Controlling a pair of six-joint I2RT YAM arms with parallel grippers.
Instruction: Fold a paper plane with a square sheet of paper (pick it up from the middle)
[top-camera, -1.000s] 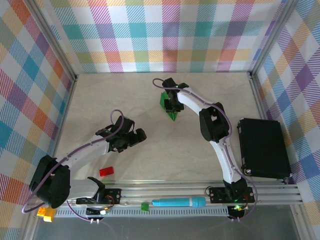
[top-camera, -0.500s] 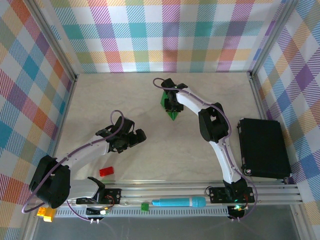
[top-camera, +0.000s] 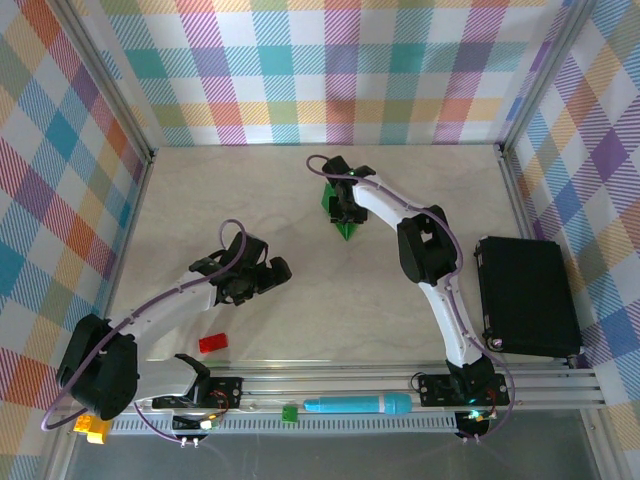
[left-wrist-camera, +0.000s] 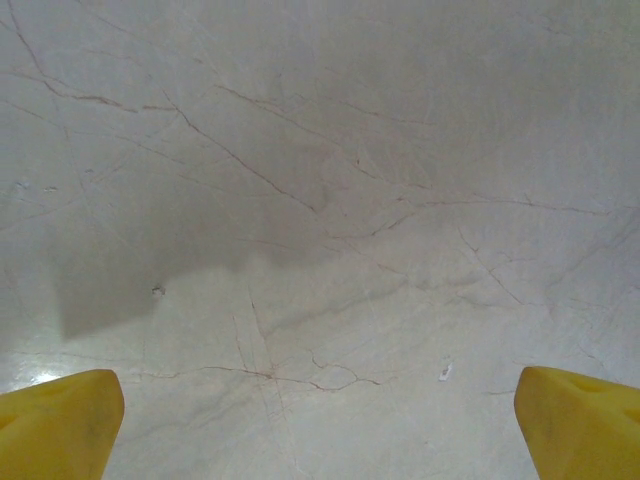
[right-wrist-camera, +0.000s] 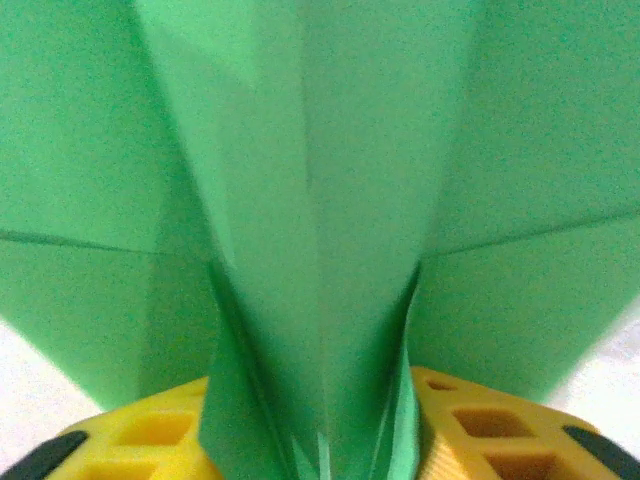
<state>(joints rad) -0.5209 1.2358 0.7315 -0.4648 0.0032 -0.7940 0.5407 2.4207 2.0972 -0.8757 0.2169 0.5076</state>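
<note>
Yellow lattice-patterned fingers (right-wrist-camera: 150, 440) of the right gripper (right-wrist-camera: 315, 450) stand on either side of the centre ridge of the bright-green folded paper plane (right-wrist-camera: 380, 150). The paper fills the gap between them; whether they press on the ridge or merely flank it cannot be told. The wings spread out to both sides.

Seen from above, the right gripper (top-camera: 345, 210) covers the middle of the paper plane (top-camera: 347, 231), at the far centre of the beige marbled tabletop (top-camera: 300, 180), sharp tip toward the arm bases.

The left gripper (top-camera: 272, 272) hangs well apart, nearer and to the left, jaws spread wide over bare tabletop.

A small red plastic block (top-camera: 212, 343) lies beside the left arm. A teal cylindrical marker (top-camera: 357, 404) and a tiny green plastic block (top-camera: 290, 412) rest on the near rail. A black rectangular case (top-camera: 527, 296) lies at the right.
</note>
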